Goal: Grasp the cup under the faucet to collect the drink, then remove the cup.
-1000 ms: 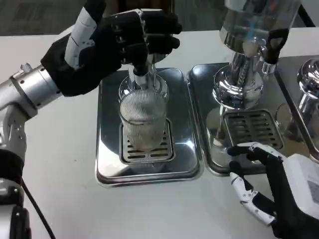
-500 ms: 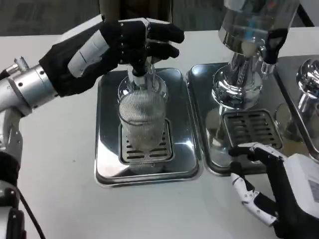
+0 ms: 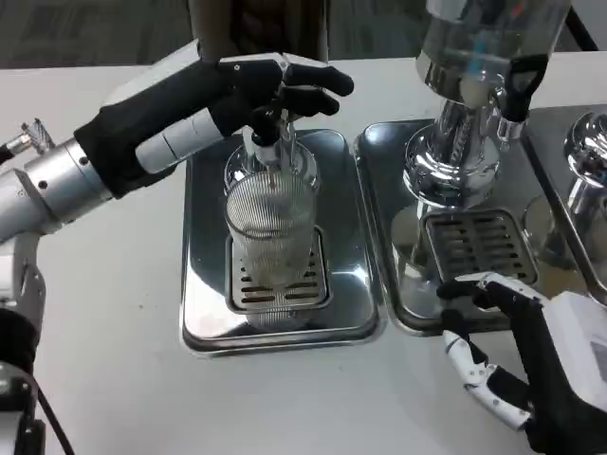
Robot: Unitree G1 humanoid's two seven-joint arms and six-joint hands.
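Head view: my left hand [image 3: 228,95] reaches over the rear of the left drip tray [image 3: 204,284], its fingers [image 3: 318,81] resting on the black faucet [image 3: 267,133] above the cup; whether they clasp the lever I cannot tell. The ribbed clear cup [image 3: 272,232] stands upright on the tray's slotted grate, directly beneath the faucet, touched by neither hand. My right hand [image 3: 531,370] hovers low over the white table [image 3: 114,360], fingers spread and holding nothing, just before the second drip tray [image 3: 379,190] bearing the chrome dispenser [image 3: 465,123].
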